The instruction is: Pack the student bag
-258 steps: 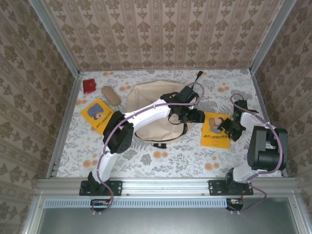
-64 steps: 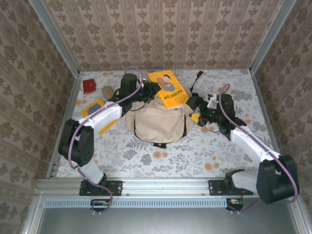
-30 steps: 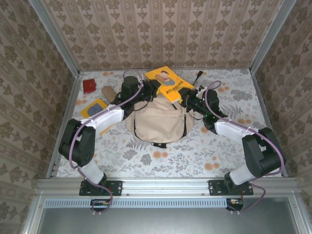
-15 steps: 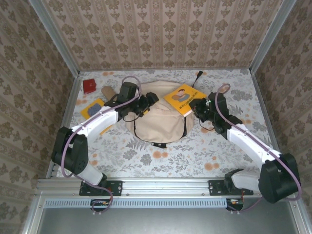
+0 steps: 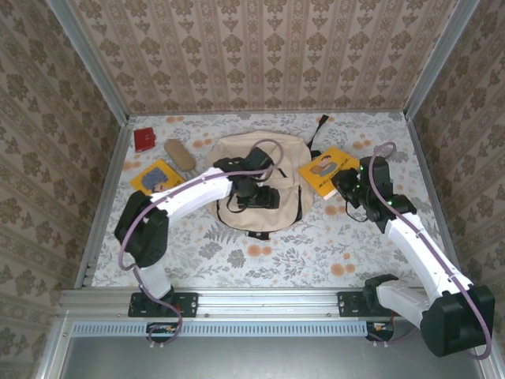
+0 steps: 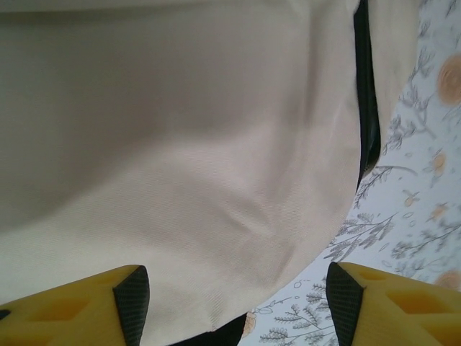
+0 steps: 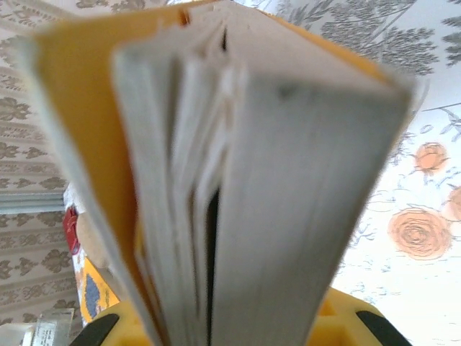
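Lying flat in the middle of the flowery table (image 5: 260, 253), the student bag (image 5: 288, 178) is the biggest thing there. It is soft and tan, round at the far end, with black straps peeking out at its near edge. Up close from the left wrist, its cloth (image 6: 180, 144) looks smooth with a few soft folds, and a black line (image 6: 366, 108) runs down one side.

The left gripper (image 5: 260, 196) hangs right over the bag's near half. Its yellow fingers (image 6: 79, 313) stand wide apart with nothing between them.

Just to the right of the bag, the right gripper (image 5: 347, 183) pinches a yellow book (image 5: 325, 167) by one corner. From the right wrist, the book's white page edges (image 7: 288, 180) stick up between the fingers.

To the left of the bag lies a second yellow book (image 5: 158, 175). Beyond that one, also left of the bag, sit a long brown pouch (image 5: 180, 154) and a small red thing (image 5: 145, 139).
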{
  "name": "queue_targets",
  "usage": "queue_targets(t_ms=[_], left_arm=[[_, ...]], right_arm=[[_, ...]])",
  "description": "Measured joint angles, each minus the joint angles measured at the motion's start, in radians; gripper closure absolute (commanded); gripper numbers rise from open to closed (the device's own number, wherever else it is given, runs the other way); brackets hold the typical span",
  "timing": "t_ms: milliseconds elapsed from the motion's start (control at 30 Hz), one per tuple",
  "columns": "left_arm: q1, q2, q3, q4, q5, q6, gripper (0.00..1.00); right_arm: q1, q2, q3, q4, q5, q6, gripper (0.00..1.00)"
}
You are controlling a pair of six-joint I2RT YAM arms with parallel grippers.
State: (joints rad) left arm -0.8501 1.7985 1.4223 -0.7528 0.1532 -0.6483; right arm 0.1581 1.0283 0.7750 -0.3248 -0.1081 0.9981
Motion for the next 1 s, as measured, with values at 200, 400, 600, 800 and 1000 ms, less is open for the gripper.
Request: queue_targets(t_ms=[200, 400, 600, 800, 1000], left_arm=[[-0.083, 0.153, 0.144, -0.094, -0.020, 0.109, 0.34], [-0.120, 0.269, 0.257, -0.157, -0.023, 0.172, 0.41], [-0.120, 0.333, 0.306, -0.195, -0.020, 0.192, 0.49], [-0.121, 0.372, 0.333, -0.223, -0.027, 0.201, 0.71], [-0.119, 0.372, 0.341, -0.229, -0.034, 0.198, 0.89]], right_arm=[[-0.038, -0.014, -0.031, -0.028, -0.001, -0.005, 0.95], [-0.049, -0.028, -0.042, -0.045, -0.006, -0.005, 0.95], [-0.059, -0.030, -0.050, -0.048, -0.015, -0.005, 0.95], [-0.063, -0.043, -0.060, -0.050, -0.021, -0.005, 0.95], [-0.069, -0.049, -0.064, -0.056, -0.029, -0.005, 0.95]])
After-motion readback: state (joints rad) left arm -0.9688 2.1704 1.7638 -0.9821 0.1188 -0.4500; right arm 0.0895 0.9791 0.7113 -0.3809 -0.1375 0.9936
